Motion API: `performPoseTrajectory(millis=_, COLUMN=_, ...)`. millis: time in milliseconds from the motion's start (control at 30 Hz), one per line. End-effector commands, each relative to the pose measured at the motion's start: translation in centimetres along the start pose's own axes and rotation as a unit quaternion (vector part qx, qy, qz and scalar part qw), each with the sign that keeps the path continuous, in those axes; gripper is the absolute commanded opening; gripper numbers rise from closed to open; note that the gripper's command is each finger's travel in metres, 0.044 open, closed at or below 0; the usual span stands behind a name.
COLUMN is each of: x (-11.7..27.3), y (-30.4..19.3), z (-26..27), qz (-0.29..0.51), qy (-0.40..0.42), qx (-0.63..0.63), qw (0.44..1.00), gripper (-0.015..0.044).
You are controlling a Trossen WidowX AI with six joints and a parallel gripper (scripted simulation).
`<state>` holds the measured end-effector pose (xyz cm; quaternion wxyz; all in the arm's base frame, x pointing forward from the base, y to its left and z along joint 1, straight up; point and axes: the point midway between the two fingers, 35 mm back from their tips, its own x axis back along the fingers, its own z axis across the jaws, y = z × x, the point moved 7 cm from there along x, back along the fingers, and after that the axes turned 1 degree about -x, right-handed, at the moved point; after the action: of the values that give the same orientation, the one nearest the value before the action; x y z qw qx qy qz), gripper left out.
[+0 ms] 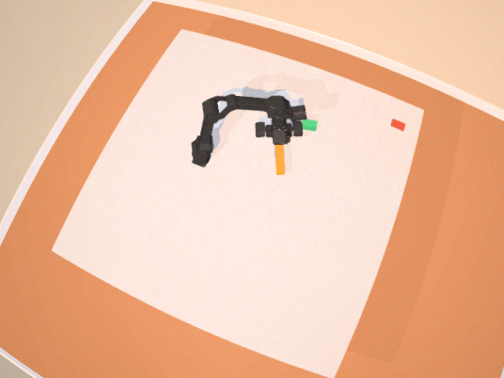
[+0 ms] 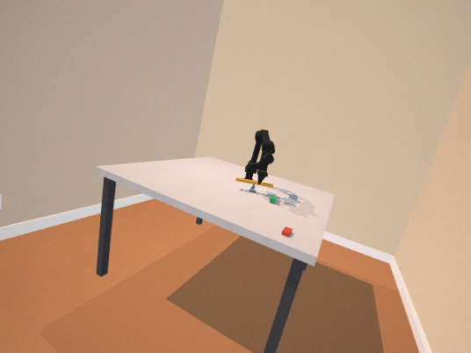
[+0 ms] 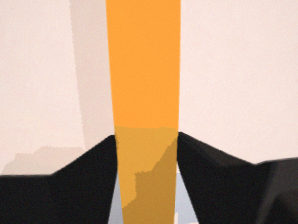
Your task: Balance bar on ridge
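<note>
The orange bar (image 1: 280, 161) (image 2: 244, 180) (image 3: 145, 65) is held above the table. My gripper (image 1: 279, 135) (image 2: 260, 183) (image 3: 147, 136) is shut on it, one finger on each side in the wrist view. The gripper grips right of the bar's middle in the exterior view, and hides the bar's far part in the top view. A small grey-blue shape (image 2: 252, 189), seemingly the ridge, stands under about the bar's middle. Whether bar and ridge touch, I cannot tell. The ridge is not made out in the top view or the wrist view.
A green block (image 1: 310, 125) (image 2: 273, 199) lies on the table close to the gripper. A red block (image 1: 398, 124) (image 2: 286, 232) lies farther off, near the table's edge. The arm's shadow falls on the table (image 1: 197, 263) (image 2: 176, 176) around the gripper.
</note>
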<state>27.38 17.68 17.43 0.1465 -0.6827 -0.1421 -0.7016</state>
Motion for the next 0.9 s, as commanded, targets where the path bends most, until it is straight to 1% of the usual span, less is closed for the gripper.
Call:
performPoseTrajectory(millis=0, x=-0.21, y=-0.05, z=-0.01, qz=0.002, qy=-0.001, qx=-0.001, qw=1.0, gripper=0.0)
performPoseTrajectory(millis=867, x=-0.1, y=-0.09, z=-0.02, qz=0.002, qy=-0.001, qx=-0.001, qw=1.0, gripper=0.0)
